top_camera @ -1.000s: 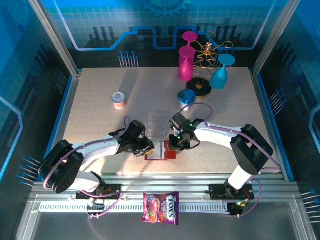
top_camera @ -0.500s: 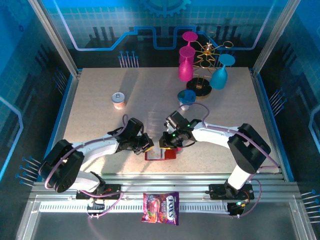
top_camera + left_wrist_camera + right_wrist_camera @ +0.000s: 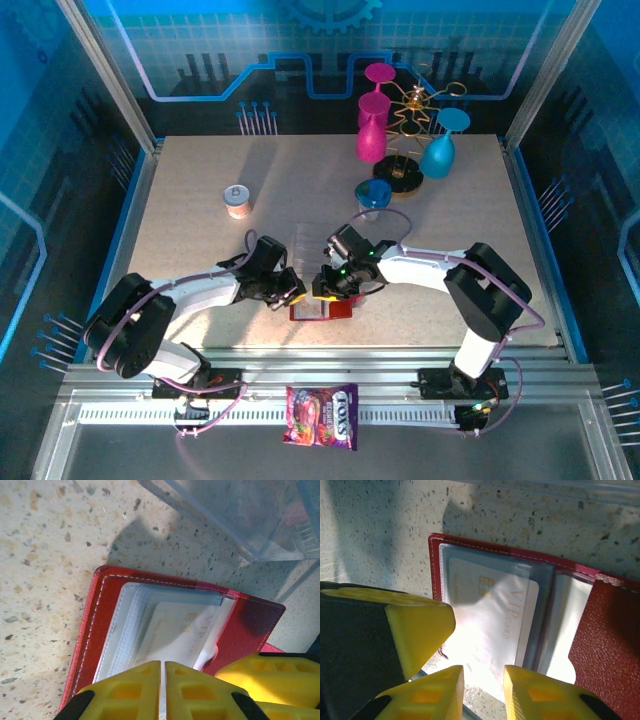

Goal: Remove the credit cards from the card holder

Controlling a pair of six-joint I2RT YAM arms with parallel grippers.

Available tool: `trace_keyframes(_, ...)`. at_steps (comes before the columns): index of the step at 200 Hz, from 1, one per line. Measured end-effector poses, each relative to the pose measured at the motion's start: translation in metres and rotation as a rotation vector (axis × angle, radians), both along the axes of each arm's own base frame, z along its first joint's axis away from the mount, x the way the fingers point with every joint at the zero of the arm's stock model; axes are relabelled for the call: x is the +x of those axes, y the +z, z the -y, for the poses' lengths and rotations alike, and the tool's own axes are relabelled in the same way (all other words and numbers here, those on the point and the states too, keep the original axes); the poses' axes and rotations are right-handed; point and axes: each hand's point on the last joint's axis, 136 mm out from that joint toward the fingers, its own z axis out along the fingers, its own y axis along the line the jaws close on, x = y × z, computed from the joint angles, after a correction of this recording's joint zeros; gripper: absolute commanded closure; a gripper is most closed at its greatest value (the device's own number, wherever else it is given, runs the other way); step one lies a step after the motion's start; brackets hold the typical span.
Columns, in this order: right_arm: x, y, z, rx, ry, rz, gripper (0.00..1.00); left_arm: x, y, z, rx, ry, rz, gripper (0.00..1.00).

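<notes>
The dark red card holder (image 3: 335, 309) lies open on the table near the front, between both grippers. A pinkish-white credit card (image 3: 492, 625) marked VIP sticks partly out of its clear pocket (image 3: 170, 625), its near end past the holder's edge. My right gripper (image 3: 483, 692) hangs open just over that end, one finger on each side and nothing pinched. At the holder's left edge my left gripper (image 3: 162, 692) is shut, with a thin pale sliver of pocket between its tips. Seen from above, the left gripper (image 3: 291, 293) and right gripper (image 3: 325, 288) nearly touch.
A clear acrylic tray (image 3: 305, 240) stands just behind the holder. Farther back are a small can (image 3: 237, 200), a blue cup (image 3: 373, 194) and a rack of pink and blue glasses (image 3: 405, 130). A candy bag (image 3: 322, 415) lies on the front rail.
My right gripper has moved left over the holder and its jaws have parted. The left gripper has closed a little and stayed at the holder's left edge.
</notes>
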Motion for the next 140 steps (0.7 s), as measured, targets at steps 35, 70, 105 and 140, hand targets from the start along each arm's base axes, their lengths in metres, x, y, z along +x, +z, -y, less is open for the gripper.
trace_keyframes(35,0.000,-0.007,0.000,-0.011,-0.002,-0.014,0.71,-0.001,-0.002,-0.003,0.002,0.007,-0.008,0.88)
trace_keyframes(70,0.000,-0.008,0.000,-0.012,-0.002,-0.016,0.71,-0.002,-0.004,-0.004,0.005,0.009,-0.013,0.88)
trace_keyframes(105,0.000,-0.011,0.000,-0.015,-0.002,-0.019,0.70,-0.003,-0.006,-0.005,0.007,0.009,-0.016,0.88)
trace_keyframes(140,-0.001,-0.014,0.000,-0.022,-0.002,-0.026,0.70,-0.003,-0.006,-0.005,0.007,0.009,-0.017,0.88)
